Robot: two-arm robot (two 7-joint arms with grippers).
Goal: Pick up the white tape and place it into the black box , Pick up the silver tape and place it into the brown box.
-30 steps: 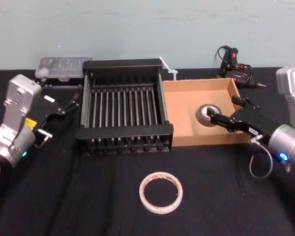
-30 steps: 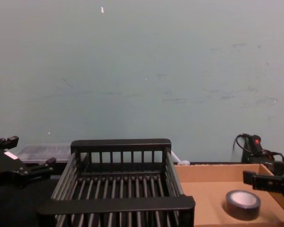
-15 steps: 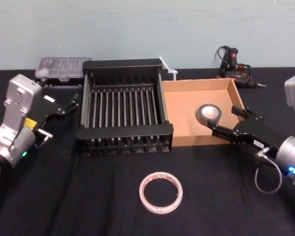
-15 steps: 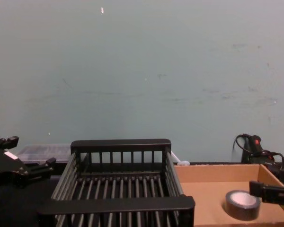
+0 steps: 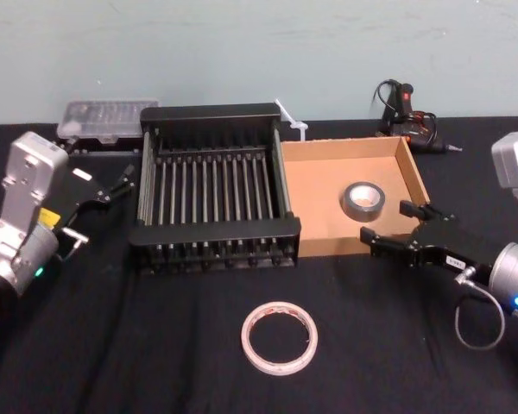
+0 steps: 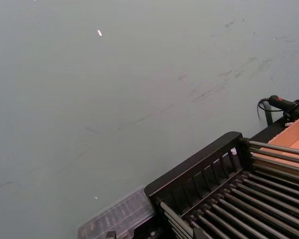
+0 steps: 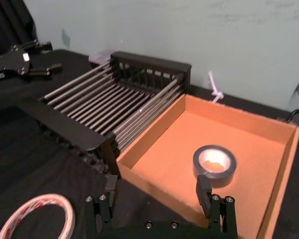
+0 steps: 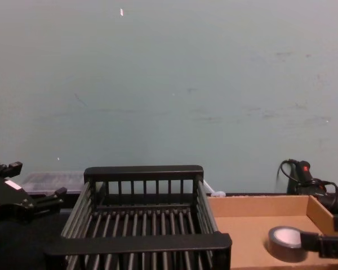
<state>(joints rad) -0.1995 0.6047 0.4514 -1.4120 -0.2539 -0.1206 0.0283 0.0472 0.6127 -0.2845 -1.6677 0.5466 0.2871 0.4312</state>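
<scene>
We see the silver tape (image 5: 363, 199) lying flat inside the brown box (image 5: 315, 203), while our right gripper (image 5: 399, 227) hangs spread and empty at its near right edge. The white tape (image 5: 280, 336) lies on the table, near of the black box (image 5: 212, 197). Our left gripper (image 5: 112, 185), spread, idles far left; reaching across for the white roll, it could clip the crate's rim.

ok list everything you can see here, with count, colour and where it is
silver tape: one, grey-silver, flat inside the brown box
brown box: one, tan, right of the black box, touching it
black box: one, black, table centre
white tape: one, white, on the table in front of the black box
clear plastic case: one, transparent, behind the black box's left corner
glue gun: one, black, back right
white zip tie: one, white, behind the boxes
left end effector: open, left of the black box
right end effector: open, at the brown box's front right corner
</scene>
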